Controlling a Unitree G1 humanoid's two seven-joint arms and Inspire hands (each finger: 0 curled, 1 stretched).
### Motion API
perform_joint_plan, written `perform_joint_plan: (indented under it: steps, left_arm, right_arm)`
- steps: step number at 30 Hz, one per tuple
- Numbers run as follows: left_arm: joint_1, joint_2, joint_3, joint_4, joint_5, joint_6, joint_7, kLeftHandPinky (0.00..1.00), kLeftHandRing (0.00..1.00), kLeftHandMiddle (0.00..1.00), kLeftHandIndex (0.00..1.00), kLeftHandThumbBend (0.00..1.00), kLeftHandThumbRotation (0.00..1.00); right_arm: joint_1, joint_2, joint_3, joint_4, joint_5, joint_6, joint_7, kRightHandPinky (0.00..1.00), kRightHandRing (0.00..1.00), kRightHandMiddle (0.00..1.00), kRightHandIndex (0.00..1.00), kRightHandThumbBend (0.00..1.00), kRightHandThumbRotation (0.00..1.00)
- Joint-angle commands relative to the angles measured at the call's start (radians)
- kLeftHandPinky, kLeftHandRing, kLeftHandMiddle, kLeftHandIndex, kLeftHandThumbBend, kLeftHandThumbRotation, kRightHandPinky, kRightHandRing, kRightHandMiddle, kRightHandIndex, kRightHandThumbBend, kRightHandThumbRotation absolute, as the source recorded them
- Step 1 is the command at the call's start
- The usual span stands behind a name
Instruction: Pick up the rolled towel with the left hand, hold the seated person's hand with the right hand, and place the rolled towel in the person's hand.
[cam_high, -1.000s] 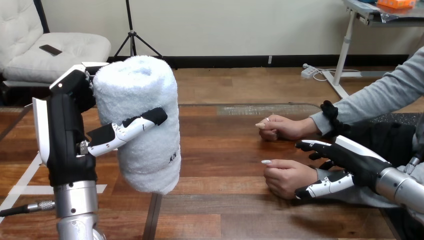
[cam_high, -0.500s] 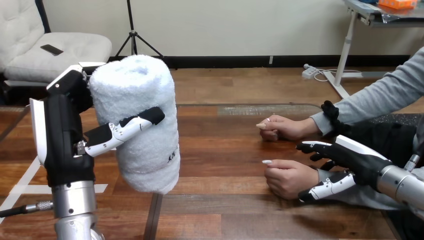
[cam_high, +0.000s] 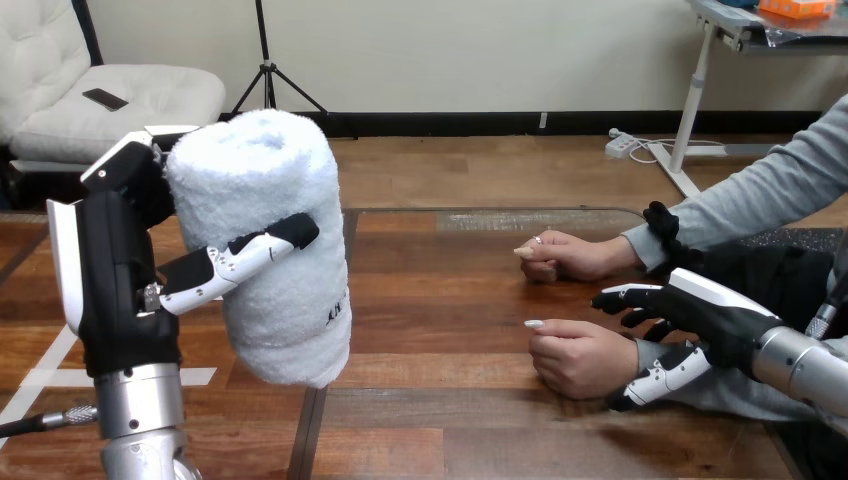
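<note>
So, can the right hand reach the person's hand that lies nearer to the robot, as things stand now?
Probably yes. The right hand is open close beside the wrist of the person's nearer hand, and nothing lies between them. The rolled towel, held up in the left hand, is well clear.

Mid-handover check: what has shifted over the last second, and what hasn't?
The left hand, curled round the rolled towel, has carried it a little toward the view's left. The right hand has slid slightly toward the view's right, beside the wrist of the person's nearer hand. Unchanged: the towel is still held upright above the table, and the person's nearer hand rests on it as before.
</note>
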Motion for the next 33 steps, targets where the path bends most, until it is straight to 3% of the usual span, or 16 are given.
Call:
perform_joint_plan:
  steps: [1,17,33]
  left_arm:
    - [-0.046,-0.010,0.002,-0.029,-0.015,-0.031,-0.006,0.30,0.35,0.40,0.43,0.68,0.00]
    - [-0.048,-0.015,0.011,-0.021,-0.026,-0.035,-0.017,0.30,0.35,0.40,0.43,0.66,0.00]
    - [-0.050,-0.017,0.019,-0.031,-0.022,-0.025,-0.020,0.30,0.35,0.40,0.43,0.67,0.00]
  right_arm:
    - [-0.062,-0.037,0.018,0.002,-0.020,0.019,-0.027,0.74,0.82,0.86,0.85,1.00,0.10]
    - [-0.079,-0.046,0.048,0.007,-0.062,0.029,-0.056,0.71,0.79,0.82,0.81,1.00,0.03]
    - [-0.086,-0.052,0.073,0.003,-0.099,0.028,-0.103,0.66,0.75,0.79,0.78,1.00,0.05]
